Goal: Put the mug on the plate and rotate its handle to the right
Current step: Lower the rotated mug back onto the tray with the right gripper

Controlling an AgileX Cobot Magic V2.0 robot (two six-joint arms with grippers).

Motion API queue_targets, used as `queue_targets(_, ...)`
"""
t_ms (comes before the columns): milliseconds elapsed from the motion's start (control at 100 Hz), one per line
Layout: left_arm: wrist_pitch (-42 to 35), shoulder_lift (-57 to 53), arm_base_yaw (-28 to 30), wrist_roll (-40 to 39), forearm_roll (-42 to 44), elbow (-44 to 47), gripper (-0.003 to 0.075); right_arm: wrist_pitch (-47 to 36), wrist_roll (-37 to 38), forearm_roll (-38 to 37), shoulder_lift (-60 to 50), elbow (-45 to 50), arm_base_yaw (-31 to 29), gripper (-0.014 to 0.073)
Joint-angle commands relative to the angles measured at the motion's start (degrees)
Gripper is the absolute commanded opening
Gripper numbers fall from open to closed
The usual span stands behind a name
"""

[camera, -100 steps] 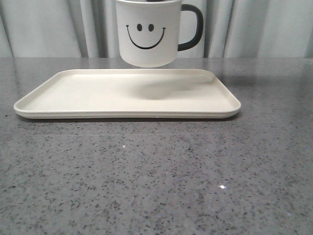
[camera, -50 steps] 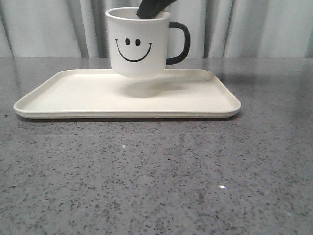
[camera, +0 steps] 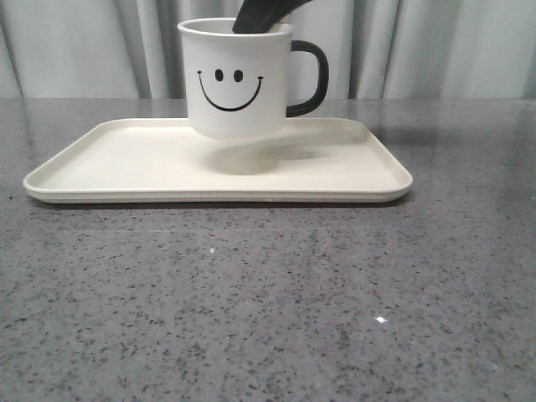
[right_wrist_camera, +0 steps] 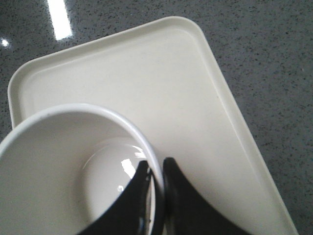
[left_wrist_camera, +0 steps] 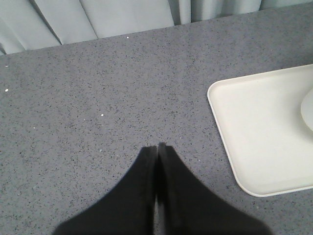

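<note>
Two grippers were ours to account for. Our right gripper [right_wrist_camera: 155, 169] was clamped on the rim of the mug [camera: 237, 79], one finger inside the wall and one outside, as the right wrist view showed; in the front view only a dark fingertip [camera: 260, 17] dipped into the mug's mouth from above. We held the mug upright over the plate [camera: 109, 167], a little toward its far side and near the middle of its length. Its base appeared to hang just above the plate's surface, with a soft shadow directly beneath it, though we could not tell for certain whether the two were touching. The smiley face [camera: 229, 88] looked toward the front camera, and the handle [camera: 311, 79] stuck out on our right.

Our left gripper [left_wrist_camera: 157, 149] had its fingers pressed together, with nothing between them, above the grey speckled table [left_wrist_camera: 98, 98] and beside the plate's left end. From that wrist view we saw two rounded corners of the plate and a sliver of the mug at the picture's edge. Pale curtains [camera: 435, 46] hung behind the table.
</note>
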Motion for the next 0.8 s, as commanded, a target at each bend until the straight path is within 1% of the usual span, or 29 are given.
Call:
queue_targets(0,-3.73,-0.4,-0.01,-0.38,-0.55,-1.24,-0.002,-0.88,-0.13,2.86,-2.62,-1.8,0.53,-0.0069)
queue_targets(790,-3.73,-0.4,-0.01,-0.38,-0.55,-1.24,-0.002,-0.35,-0.13,2.69,-0.81,-1.8,0.94,-0.0069)
